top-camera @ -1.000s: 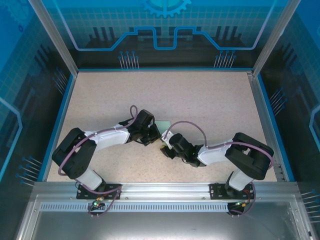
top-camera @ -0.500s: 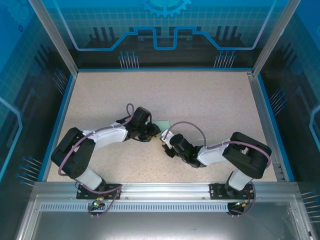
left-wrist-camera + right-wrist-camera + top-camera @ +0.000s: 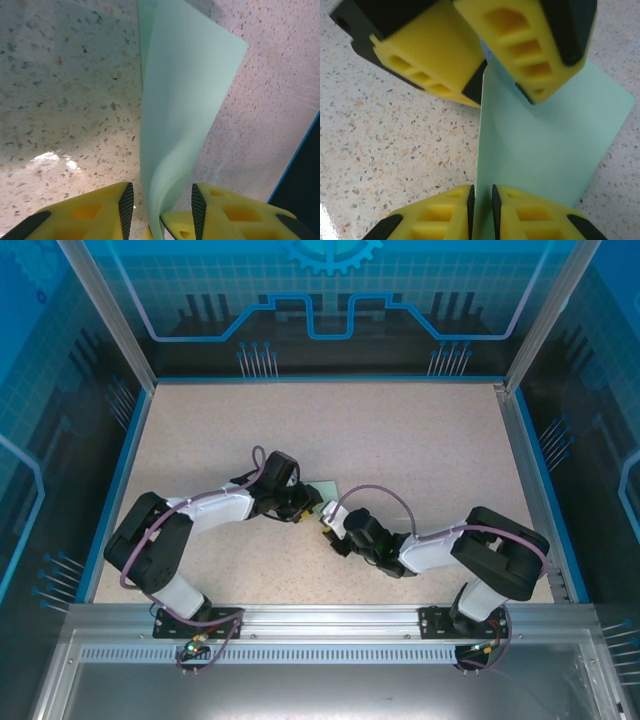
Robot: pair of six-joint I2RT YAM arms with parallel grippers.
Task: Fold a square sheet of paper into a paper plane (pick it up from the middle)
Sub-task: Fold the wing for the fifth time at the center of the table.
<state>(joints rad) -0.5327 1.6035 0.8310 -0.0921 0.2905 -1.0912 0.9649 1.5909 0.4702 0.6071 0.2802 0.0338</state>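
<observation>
Nearest to me, my right gripper (image 3: 483, 202) has hardly moved in the last second. My left wrist has only crept a little toward its own side, and both grippers remain crowded over the same patch of the speckled beige tabletop (image 3: 420, 440). I take that to mean I am still working an early crease, with no dart shape yet.

My right gripper's yellow fingers (image 3: 445, 210) are pressed almost together, clamping the near edge of the thin, pale mint-green sheet of paper (image 3: 545, 135). The sheet stands on edge here and looks doubled over rather than flat.

Just beyond, my left gripper (image 3: 162, 205) straddles the same sheet (image 3: 185, 100). Its jaws stand partly apart, and the paper curves up between the pads with room on either side, so I judge this gripper loose around the sheet, not pinching it. My right wrist camera shows those left fingers (image 3: 535, 55) facing my own across the paper.

From above, the sheet (image 3: 326, 492) pokes out just past the two grippers, near the middle of the table.
</observation>
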